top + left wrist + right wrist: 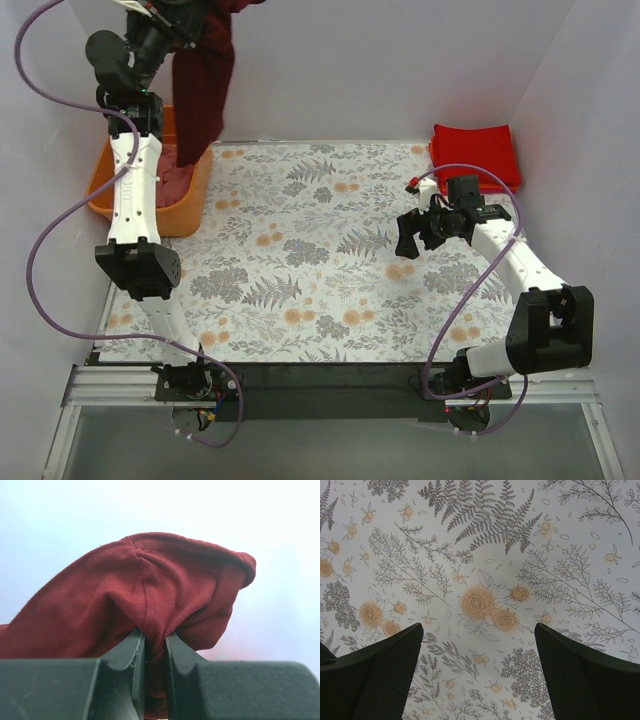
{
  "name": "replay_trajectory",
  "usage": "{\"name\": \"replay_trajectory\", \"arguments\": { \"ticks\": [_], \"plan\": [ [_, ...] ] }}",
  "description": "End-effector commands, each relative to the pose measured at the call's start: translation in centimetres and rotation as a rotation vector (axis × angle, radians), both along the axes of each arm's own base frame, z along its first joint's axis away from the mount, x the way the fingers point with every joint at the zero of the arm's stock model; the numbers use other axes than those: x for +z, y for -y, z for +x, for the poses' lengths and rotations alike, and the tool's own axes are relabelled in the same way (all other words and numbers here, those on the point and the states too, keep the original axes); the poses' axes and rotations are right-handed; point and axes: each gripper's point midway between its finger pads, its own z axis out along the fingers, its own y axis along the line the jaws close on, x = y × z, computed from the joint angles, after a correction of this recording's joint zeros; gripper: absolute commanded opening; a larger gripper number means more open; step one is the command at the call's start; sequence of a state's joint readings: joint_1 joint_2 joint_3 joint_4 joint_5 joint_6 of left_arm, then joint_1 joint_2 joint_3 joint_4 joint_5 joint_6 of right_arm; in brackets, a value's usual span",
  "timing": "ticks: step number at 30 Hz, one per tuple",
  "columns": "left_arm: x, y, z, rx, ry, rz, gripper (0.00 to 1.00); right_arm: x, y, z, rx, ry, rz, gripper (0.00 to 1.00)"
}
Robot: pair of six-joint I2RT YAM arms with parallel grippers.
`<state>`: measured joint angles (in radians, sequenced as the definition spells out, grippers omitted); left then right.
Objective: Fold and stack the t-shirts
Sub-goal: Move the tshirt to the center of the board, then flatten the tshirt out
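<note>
My left claw is clamped on the maroon t-shirt, held high above the orange tub so it hangs straight. My right claw is spread apart, empty, low over the desk, probably placed to take a corner. Folded red t-shirts far right.

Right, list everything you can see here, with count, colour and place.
dark maroon cotton t-shirt: one, maroon, hanging above the far-left tub, pinched in the left gripper
dusty pink crumpled fabric: one heap, pink, inside the tub; number of garments cannot be told
bright red folded cotton t-shirts: one pile, red, far-right corner; count unclear
orange plastic tub: one, orange, far-left side of the table
floral-print table cover: one, white with grey ferns and orange flowers, bare in the middle
left gripper: black, raised, shut on the maroon shirt
right gripper: black, open, empty, over the cover's right side
</note>
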<state>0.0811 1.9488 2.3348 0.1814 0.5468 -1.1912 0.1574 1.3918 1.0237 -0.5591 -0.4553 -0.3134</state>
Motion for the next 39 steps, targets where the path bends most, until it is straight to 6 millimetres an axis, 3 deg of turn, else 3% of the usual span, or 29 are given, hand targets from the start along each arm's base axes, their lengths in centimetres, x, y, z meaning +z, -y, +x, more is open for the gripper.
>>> {"name": "replay_trajectory", "arguments": {
  "ticks": [1, 2, 3, 5, 6, 7, 8, 9, 10, 11, 14, 15, 16, 19, 21, 22, 24, 25, 27, 28, 29, 35, 37, 39],
  "plan": [
    [7.6, 4.5, -9.6, -0.182, 0.166, -0.033, 0.00, 2.9, -0.1, 0.9, 0.000, 0.075, 0.027, 0.98],
    [7.6, 5.2, -10.5, -0.230, 0.140, -0.058, 0.00, 3.2, 0.0, 1.0, -0.007, 0.080, 0.032, 0.98],
    [5.7, 5.4, -9.6, -0.251, 0.076, -0.069, 0.00, 3.4, 0.1, 1.1, -0.010, 0.084, 0.038, 0.99],
    [4.5, 5.9, -11.0, -0.297, 0.024, -0.078, 0.00, 3.9, 0.4, 1.3, -0.023, 0.087, 0.053, 0.98],
    [0.2, 6.0, -9.0, -0.296, -0.094, -0.092, 0.04, 4.1, 0.8, 1.4, -0.032, 0.090, 0.055, 0.98],
    [-0.2, 6.0, -10.8, -0.293, -0.106, -0.081, 0.09, 4.3, 1.0, 1.5, -0.037, 0.094, 0.060, 0.98],
    [-2.2, 6.2, -10.9, -0.296, -0.154, -0.066, 0.34, 4.6, 1.7, 1.7, -0.053, 0.102, 0.065, 0.98],
    [-8.7, 6.4, -9.5, -0.298, -0.305, -0.061, 0.52, 4.7, 2.0, 1.8, -0.059, 0.106, 0.066, 0.98],
    [-10.2, 6.7, -11.5, -0.312, -0.345, -0.029, 0.77, 5.0, 2.4, 1.8, -0.065, 0.113, 0.065, 0.98],
    [-13.4, 6.8, -11.8, -0.316, -0.422, -0.009, 0.84, 5.2, 3.0, 1.9, -0.078, 0.119, 0.061, 0.98],
    [-23.2, 5.3, -12.8, -0.219, -0.661, 0.014, 0.85, 5.4, 3.8, 1.7, -0.069, 0.146, 0.028, 0.98],
    [-24.9, 5.1, -13.2, -0.215, -0.686, 0.036, 0.85, 5.1, 3.9, 1.4, -0.050, 0.147, 0.013, 0.98],
    [-28.0, 4.8, -14.0, -0.202, -0.723, 0.080, 0.86, 4.9, 4.1, 1.4, -0.039, 0.151, 0.005, 0.99],
    [-32.0, 4.7, -14.8, -0.203, -0.777, 0.155, 0.86, 3.8, 4.0, 1.4, -0.022, 0.120, -0.005, 0.98],
    [-33.7, 5.0, -15.3, -0.246, -0.807, 0.211, 0.83, 3.2, 4.2, 1.7, -0.021, 0.101, -0.016, 0.98],
    [-35.7, 5.0, -15.3, -0.263, -0.850, 0.254, 0.81, 2.7, 4.2, 2.1, -0.015, 0.084, -0.027, 0.98],
    [-37.2, 5.2, -15.5, -0.300, -0.884, 0.308, 0.75, 2.0, 3.9, 2.3, 0.000, 0.063, -0.061, 0.99],
    [-39.2, 5.3, -15.8, -0.321, -0.962, 0.324, 0.76, 1.7, 3.7, 2.5, 0.014, 0.059, -0.076, 0.99],
    [-40.4, 5.1, -15.2, -0.323, -0.973, 0.403, 0.76, 0.1, 2.9, 2.6, 0.055, 0.036, -0.135, 0.98],
    [-42.3, 6.4, -15.6, -0.342, -1.030, 0.446, 0.77, -1.0, 2.1, 2.6, 0.086, 0.012, -0.155, 0.98],
    [-43.1, 6.4, -15.5, -0.343, -1.036, 0.489, 0.80, -1.1, 2.1, 3.4, 0.083, 0.027, -0.181, 0.98],
    [-45.7, 8.7, -13.2, -0.331, -1.061, 0.638, 0.81, -1.9, 1.4, 8.2, 0.048, 0.040, -0.218, 0.93],
    [-45.6, 9.9, -11.9, -0.344, -1.037, 0.689, 0.81, -2.7, 1.5, 9.3, 0.045, 0.032, -0.236, 0.92],
    [-45.6, 10.3, -10.9, -0.333, -1.015, 0.729, 0.81, -2.1, 1.4, 10.9, 0.041, 0.066, -0.242, 0.89]
  ]
}}
